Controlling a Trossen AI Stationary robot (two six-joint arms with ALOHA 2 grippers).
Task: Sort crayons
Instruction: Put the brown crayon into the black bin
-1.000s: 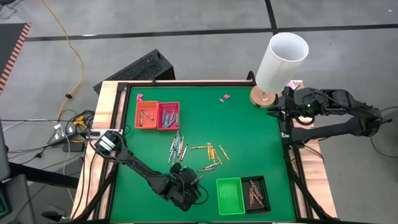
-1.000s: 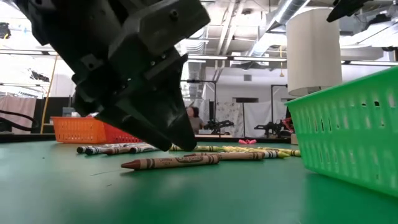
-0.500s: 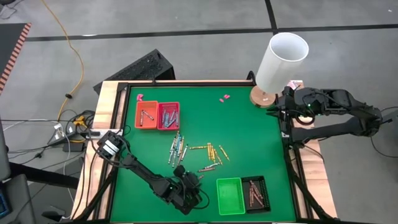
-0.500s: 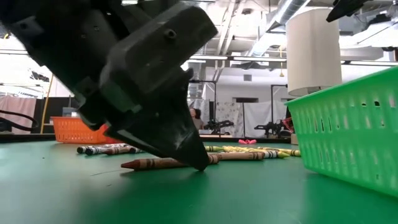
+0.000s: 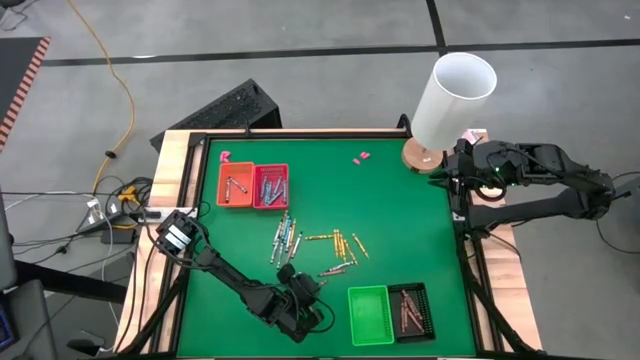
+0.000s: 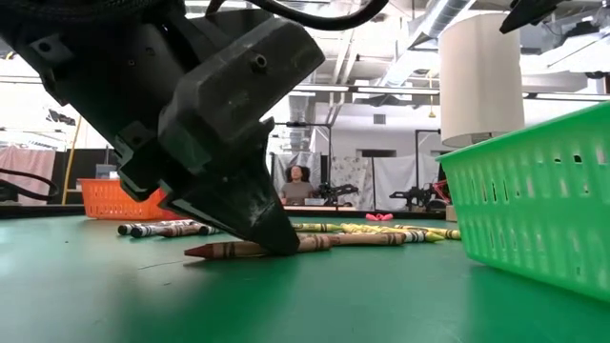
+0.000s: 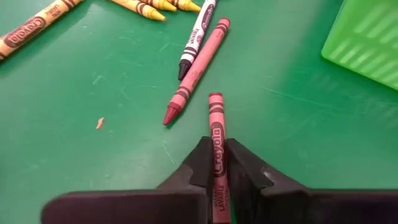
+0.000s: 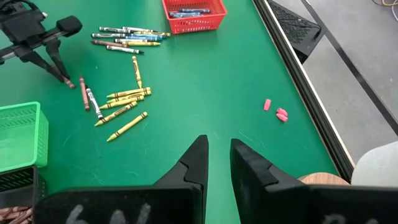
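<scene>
1. The green table carried everything, and a tall white cylinder stood at its far right corner, just beside the waiting right gripper.
2. The right gripper's own wrist view showed its fingers standing a little apart over bare green, holding nothing; the pink scraps lay ahead of them and to one side.
3. The left gripper was down at the near edge of the table, tips on the surface.
4. A green basket sat just to the right of the left gripper, with a black tray of brown-red crayons touching its far side.
5. An orange basket and a red basket stood side by side well beyond the left gripper, each holding a few crayons.
6. The loose crayons lay scattered in the middle of the table, between the left gripper and those two baskets.
7. The left gripper's jaws were closed on a red crayon, which lay flat on the table and stuck out forward from between the fingertips.
8. A second red crayon lay just ahead of the held one, apart from it, beside a black-and-white crayon.
9. In the low view the held crayon showed flat on the table under the dark fingers.
</scene>
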